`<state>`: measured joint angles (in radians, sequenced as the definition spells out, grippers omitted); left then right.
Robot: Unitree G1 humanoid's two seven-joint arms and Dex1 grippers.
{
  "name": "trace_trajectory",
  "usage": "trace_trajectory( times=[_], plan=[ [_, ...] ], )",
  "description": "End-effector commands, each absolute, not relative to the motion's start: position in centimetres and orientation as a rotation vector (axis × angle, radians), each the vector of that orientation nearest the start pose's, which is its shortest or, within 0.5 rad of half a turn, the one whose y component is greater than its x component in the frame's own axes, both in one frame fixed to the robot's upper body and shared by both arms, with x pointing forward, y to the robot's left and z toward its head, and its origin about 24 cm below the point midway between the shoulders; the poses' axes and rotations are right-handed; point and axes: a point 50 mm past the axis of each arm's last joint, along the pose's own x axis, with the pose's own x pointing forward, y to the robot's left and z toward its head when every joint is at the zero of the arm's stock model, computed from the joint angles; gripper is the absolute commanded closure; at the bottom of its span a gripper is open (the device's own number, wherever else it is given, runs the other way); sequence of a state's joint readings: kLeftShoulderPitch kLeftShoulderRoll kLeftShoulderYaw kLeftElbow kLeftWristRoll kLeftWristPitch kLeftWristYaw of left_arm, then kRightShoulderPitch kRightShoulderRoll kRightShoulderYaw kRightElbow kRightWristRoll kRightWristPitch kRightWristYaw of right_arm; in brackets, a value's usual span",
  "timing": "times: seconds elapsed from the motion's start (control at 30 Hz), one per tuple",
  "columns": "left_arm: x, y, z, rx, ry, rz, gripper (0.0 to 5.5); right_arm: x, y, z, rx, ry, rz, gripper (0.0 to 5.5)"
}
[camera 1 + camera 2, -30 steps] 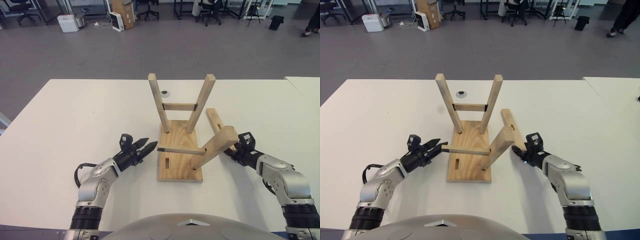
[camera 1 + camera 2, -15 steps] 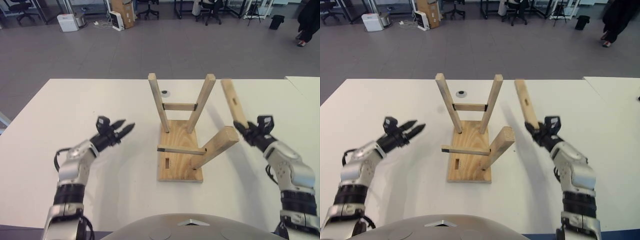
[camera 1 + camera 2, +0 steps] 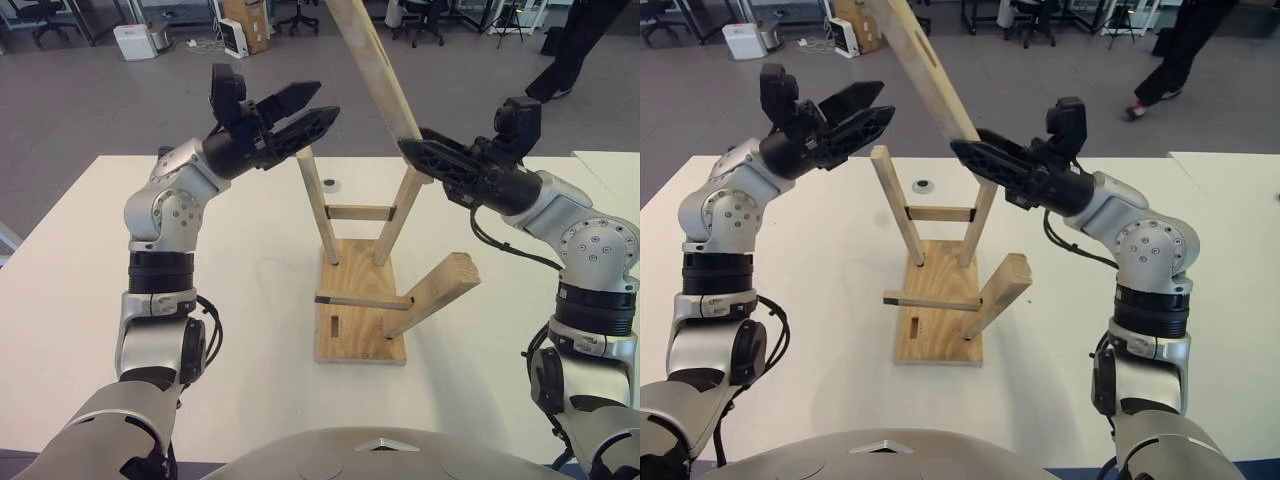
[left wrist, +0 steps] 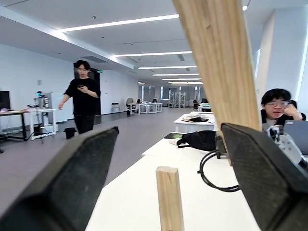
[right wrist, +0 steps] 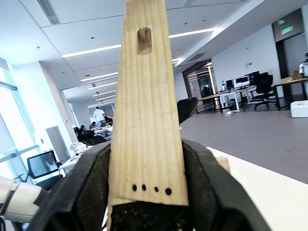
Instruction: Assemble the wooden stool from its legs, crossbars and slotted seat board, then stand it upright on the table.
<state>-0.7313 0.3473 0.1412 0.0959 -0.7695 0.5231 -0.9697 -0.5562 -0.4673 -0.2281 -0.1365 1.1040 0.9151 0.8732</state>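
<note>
The slotted seat board [image 3: 352,338] lies flat on the white table [image 3: 150,260]. Two legs [image 3: 318,205] joined by a crossbar [image 3: 358,213] stand up from it. A third leg [image 3: 432,293] leans tilted at the board's right with a second crossbar [image 3: 360,300] sticking out to the left. My right gripper [image 3: 408,145] is raised above the stool, shut on the lower end of a loose leg [image 3: 375,60] that slants up and to the left; that leg [image 5: 147,120] sits between its fingers [image 5: 86,192]. My left gripper [image 3: 326,100] hovers high beside that leg, open and holding nothing.
A small dark round object [image 3: 330,184] lies on the table behind the stool. A second white table [image 3: 612,168] adjoins at the right. Wide bare tabletop extends to both sides of the seat board.
Both arms rose from table height. The right gripper lifted the loose leg off the table and swung it up over the stool. The left gripper climbed, open, to beside it.
</note>
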Motion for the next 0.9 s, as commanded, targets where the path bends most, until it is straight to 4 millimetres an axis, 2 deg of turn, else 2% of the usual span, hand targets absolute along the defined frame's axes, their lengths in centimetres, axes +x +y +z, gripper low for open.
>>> trace_trajectory(
  times=[0.03,0.13,0.23,0.33,0.47,0.57,0.9],
  plan=[
    [31.1,13.6,25.4,-0.431,-0.37,-1.329,1.38,27.5,-16.0,21.8,0.523,0.0,1.424,3.41],
    [29.8,13.3,26.5,-0.542,-0.358,-1.447,1.38,27.6,-16.0,21.8,0.525,0.028,1.451,3.41],
    [29.2,13.2,26.9,-0.603,-0.329,-1.504,1.38,27.3,-15.6,21.7,0.529,0.063,1.502,3.41],
    [29.5,13.4,26.6,-0.618,-0.318,-1.474,1.38,26.7,-15.1,21.2,0.52,0.12,1.559,3.43],
    [30.3,13.8,25.7,-0.606,-0.298,-1.411,1.38,26.8,-15.2,21.6,0.527,0.092,1.568,3.43],
    [30.7,14.1,25.4,-0.609,-0.303,-1.377,1.38,26.6,-15.3,21.2,0.508,0.124,1.572,3.43],
    [30.2,14.0,25.3,-0.637,-0.296,-1.419,3.18,27.5,-15.6,19.8,0.439,0.233,1.541,3.43]
  ],
)
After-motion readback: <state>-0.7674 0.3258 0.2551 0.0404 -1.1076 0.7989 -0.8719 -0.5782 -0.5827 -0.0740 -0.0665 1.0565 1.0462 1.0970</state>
